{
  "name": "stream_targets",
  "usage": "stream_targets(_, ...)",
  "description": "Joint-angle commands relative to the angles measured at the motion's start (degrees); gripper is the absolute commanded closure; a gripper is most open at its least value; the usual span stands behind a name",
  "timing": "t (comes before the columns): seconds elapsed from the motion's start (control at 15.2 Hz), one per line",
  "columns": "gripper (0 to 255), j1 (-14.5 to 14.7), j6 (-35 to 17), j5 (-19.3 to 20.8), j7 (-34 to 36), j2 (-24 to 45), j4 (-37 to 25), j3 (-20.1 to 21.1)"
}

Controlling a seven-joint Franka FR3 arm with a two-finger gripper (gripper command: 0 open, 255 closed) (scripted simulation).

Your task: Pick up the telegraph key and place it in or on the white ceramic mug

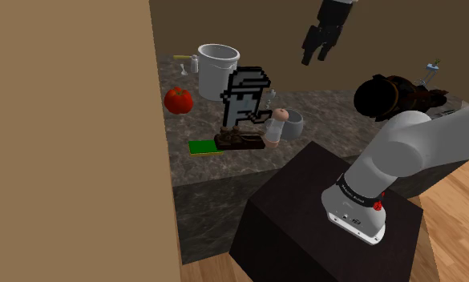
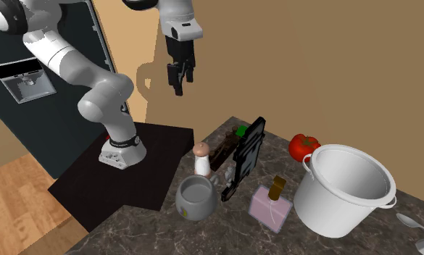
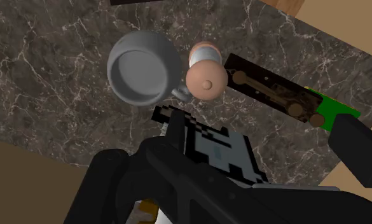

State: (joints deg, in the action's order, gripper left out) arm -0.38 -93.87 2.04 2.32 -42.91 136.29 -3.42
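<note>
We see the white arm (image 1: 409,144) rise from its stand (image 1: 305,212) and fold over, carrying the gripper (image 2: 181,81) high above the dark marbled tabletop (image 3: 44,70), pointing down. Its jaws stand apart, holding and touching nothing. Below them the telegraph key (image 3: 270,90) lies flat on the tabletop, near the pale mug (image 3: 143,69), with a round-topped shaker (image 3: 206,75) between the two.

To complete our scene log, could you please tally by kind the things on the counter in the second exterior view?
Vessels: 2 (mug, pot)
Bottles and shakers: 2 (perfume bottle, shaker)
Food: 1 (tomato)
Cutlery: 1 (spoon)
Devices: 1 (telegraph key)
Figures: 1 (pixelated black figure)
Slabs: 1 (green slab)
Unidentified: 1 (white object)
Total: 10
</note>
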Motion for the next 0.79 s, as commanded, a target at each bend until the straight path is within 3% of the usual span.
stream_targets(0.0,0,0.0,0.0,0.0,0.0,0.0,0.0,0.0)
stream_targets(0.73,0,7.5,-22.1,0.8,-18.6,13.8,8.7,-3.4)
